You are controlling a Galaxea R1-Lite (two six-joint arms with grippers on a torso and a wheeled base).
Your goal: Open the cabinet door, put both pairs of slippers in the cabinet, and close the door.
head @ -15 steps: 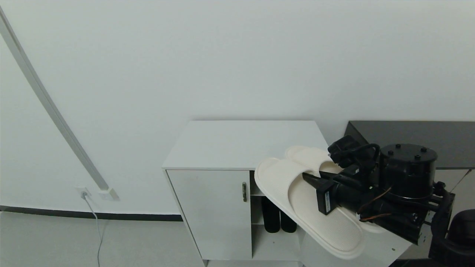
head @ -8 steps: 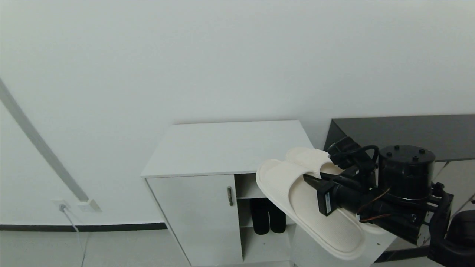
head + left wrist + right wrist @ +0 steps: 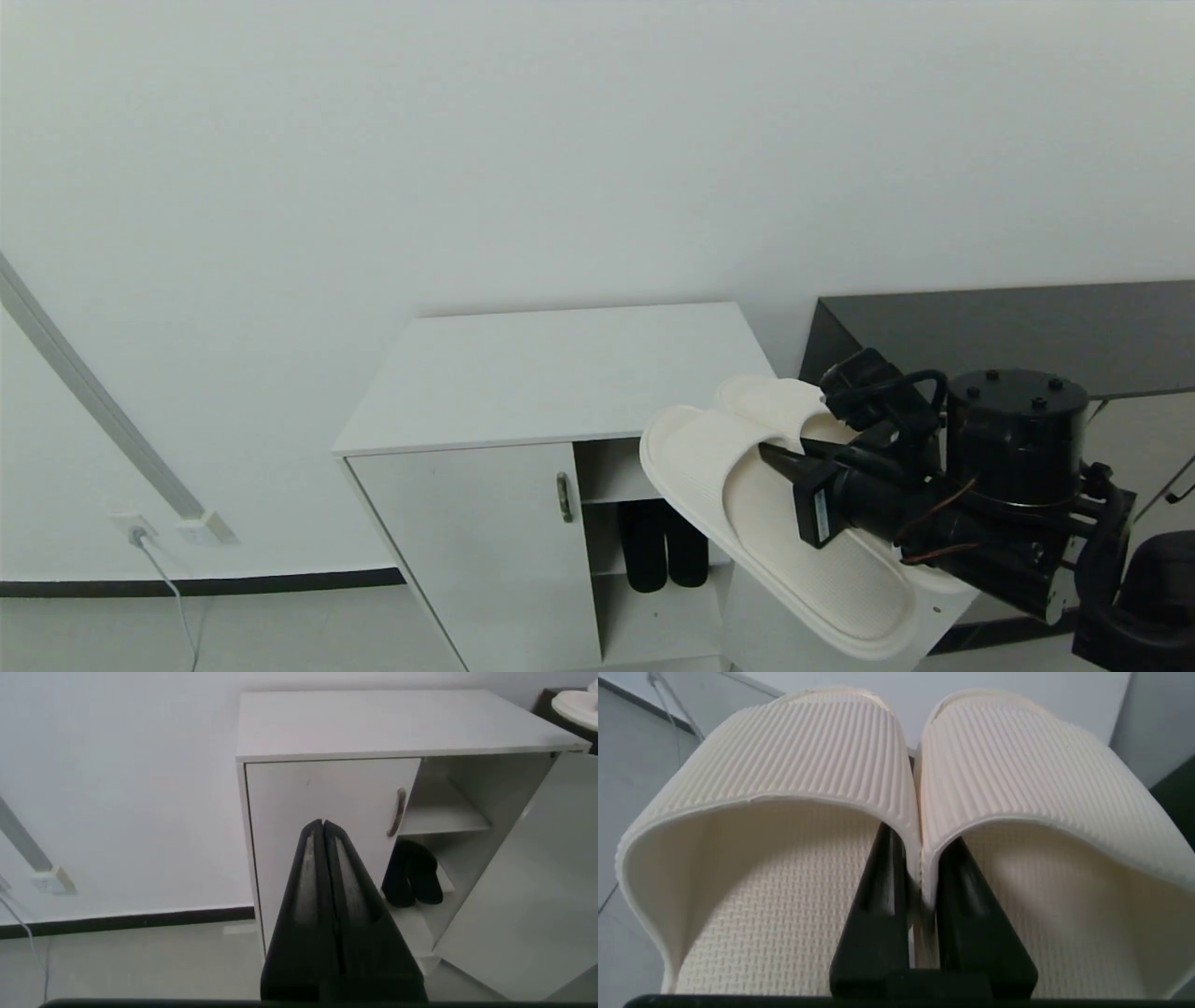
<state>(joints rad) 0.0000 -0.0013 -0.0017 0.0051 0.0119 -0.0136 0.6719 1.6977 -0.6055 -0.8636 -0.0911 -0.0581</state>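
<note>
You have the cabinet (image 3: 560,373) against the wall, its left door (image 3: 476,551) shut and its right door (image 3: 523,877) swung wide, so the shelved bay stands open with black slippers (image 3: 653,551) upright beneath the upper shelf. Your right arm (image 3: 934,504) hangs just before that opening, jaws gripping the cream slippers (image 3: 775,504) by their inner walls. Your left arm (image 3: 323,905) faces the shut door, well apart, jaws closed on nothing.

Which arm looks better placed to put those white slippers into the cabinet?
The right: its fingers grip the white slippers near the cabinet's open half. The left fingers are shut on nothing, facing the closed door.
</note>
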